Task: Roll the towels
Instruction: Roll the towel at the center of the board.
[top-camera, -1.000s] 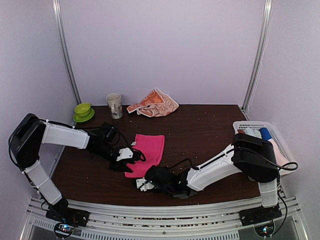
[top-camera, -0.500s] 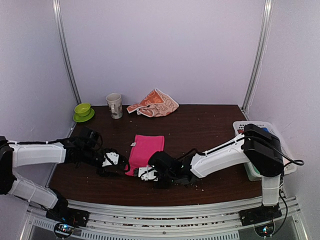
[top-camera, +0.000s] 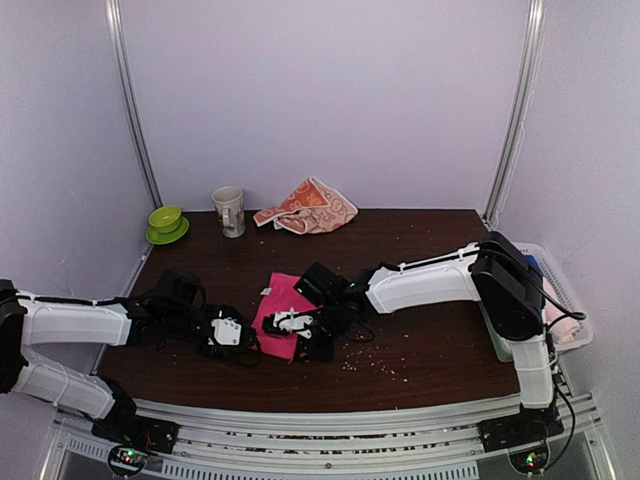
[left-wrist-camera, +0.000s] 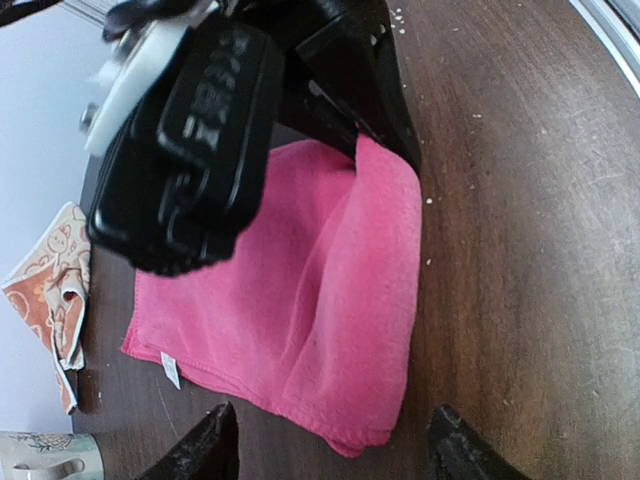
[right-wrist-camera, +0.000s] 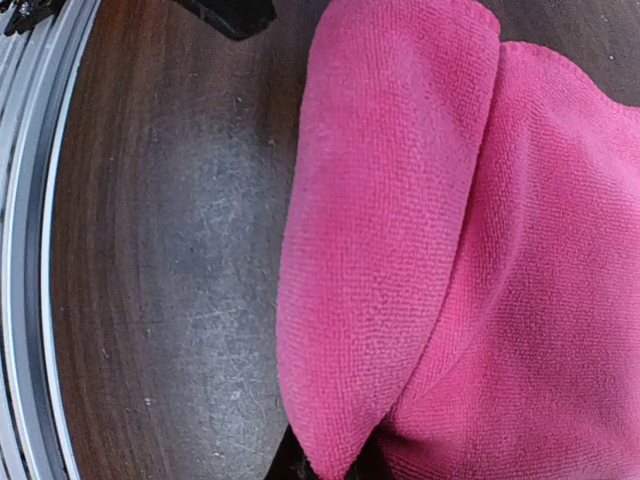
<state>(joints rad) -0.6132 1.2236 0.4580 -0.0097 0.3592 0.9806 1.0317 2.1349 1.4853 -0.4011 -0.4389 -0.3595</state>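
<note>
The hot pink towel (top-camera: 277, 304) lies on the dark table near the front middle, its near edge folded over on itself (left-wrist-camera: 370, 300). My right gripper (top-camera: 296, 326) is shut on that folded edge, which fills the right wrist view (right-wrist-camera: 390, 230); its jaws show only at the bottom (right-wrist-camera: 335, 468). My left gripper (top-camera: 238, 336) is low at the towel's near left corner, open and empty, with the corner just beyond its fingertips (left-wrist-camera: 330, 430). The orange towel with white prints (top-camera: 310, 207) lies crumpled at the back.
A printed mug (top-camera: 230, 211) and a green cup on a saucer (top-camera: 165, 223) stand at the back left. A white basket (top-camera: 560, 305) holding rolled cloths sits at the right edge. Crumbs dot the table (top-camera: 403, 252).
My right gripper stayed shut at the pink towel and turned, folding its near edge over. My left arm stayed close to the towel's near left corner.
</note>
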